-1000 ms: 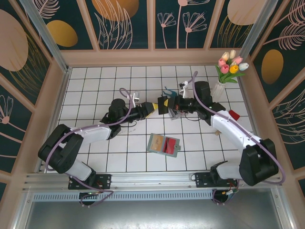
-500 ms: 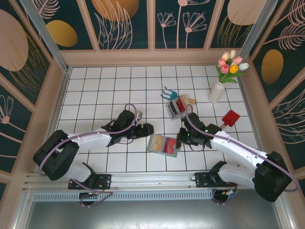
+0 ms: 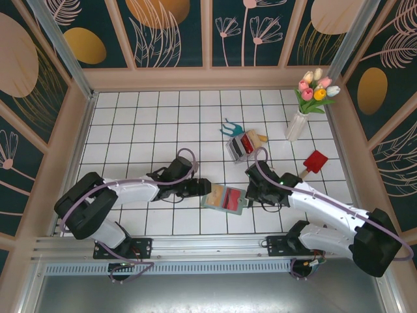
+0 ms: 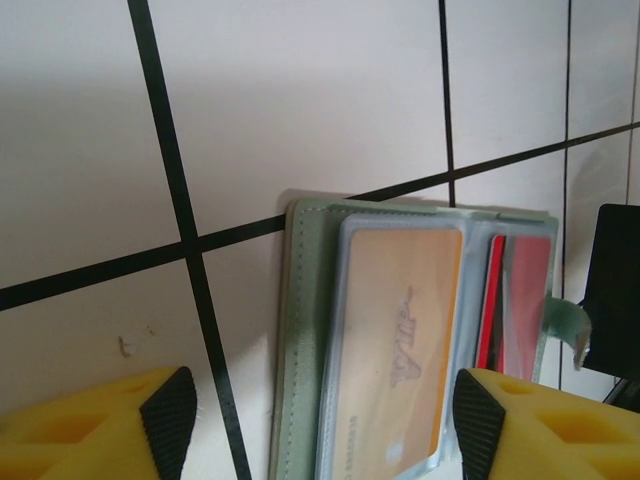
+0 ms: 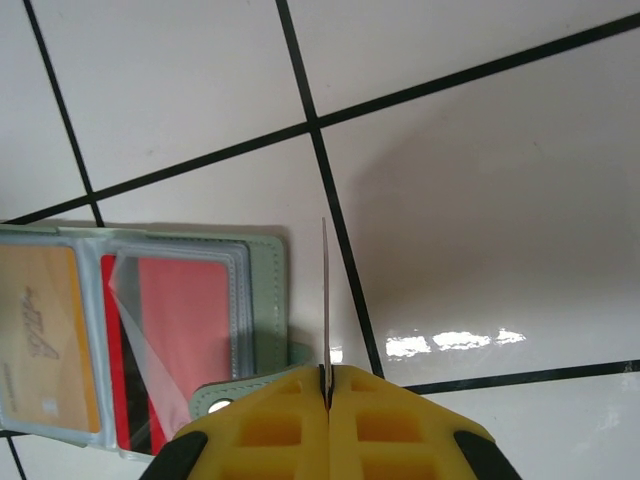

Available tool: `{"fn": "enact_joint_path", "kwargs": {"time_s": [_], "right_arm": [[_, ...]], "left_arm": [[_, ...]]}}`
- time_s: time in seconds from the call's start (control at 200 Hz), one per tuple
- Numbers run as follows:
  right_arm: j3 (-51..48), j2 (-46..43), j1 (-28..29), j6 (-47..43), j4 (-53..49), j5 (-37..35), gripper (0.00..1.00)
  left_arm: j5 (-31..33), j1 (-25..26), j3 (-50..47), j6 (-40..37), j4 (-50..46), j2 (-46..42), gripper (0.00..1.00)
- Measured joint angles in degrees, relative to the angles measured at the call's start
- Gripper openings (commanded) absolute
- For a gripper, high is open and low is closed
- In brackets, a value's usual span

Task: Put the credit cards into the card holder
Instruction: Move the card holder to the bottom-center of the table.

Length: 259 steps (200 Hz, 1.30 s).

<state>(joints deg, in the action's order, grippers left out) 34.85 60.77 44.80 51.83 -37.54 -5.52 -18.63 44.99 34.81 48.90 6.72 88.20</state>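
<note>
The green card holder lies open and flat on the tiles between both arms. A yellow-orange card sits in its left clear sleeve and a red card in the right one. My left gripper is open, low over the holder's left half, with one finger over bare tile and the other near the orange card's inner edge. My right gripper is shut on a thin credit card seen edge-on, upright just right of the holder's edge, above the snap tab.
At the back stand a clear rack of upright cards, a teal tool and a white vase of tulips. A red trowel lies to the right. Wooden walls enclose the tiled table.
Both arms came forward from the rack at the back to the holder. The left gripper has since slid right up to the holder's left side; the right gripper carries its card beside the right edge.
</note>
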Motion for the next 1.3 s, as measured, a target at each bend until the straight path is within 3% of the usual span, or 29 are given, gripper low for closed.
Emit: {"fn": "enact_joint_path", "kwargs": {"time_s": [0.58,0.841,1.156,1.296], "right_arm": [[-2.8,2.6,0.0,0.7,8.0,3.1,0.00],[-2.9,3.2,0.0,0.7,9.2,3.6,0.00],[-2.9,3.7,0.0,0.6,9.8,3.5,0.00],[-2.9,3.9,0.0,0.6,10.2,3.6,0.00]], "left_arm": [[-5.3,0.6,1.7,1.1,4.0,3.8,0.54],[-6.6,0.7,0.0,4.1,8.8,3.7,0.40],[-8.8,0.7,-2.4,6.9,15.0,3.3,0.31],[-9.7,0.7,-2.5,7.6,16.9,3.3,0.31]]}}
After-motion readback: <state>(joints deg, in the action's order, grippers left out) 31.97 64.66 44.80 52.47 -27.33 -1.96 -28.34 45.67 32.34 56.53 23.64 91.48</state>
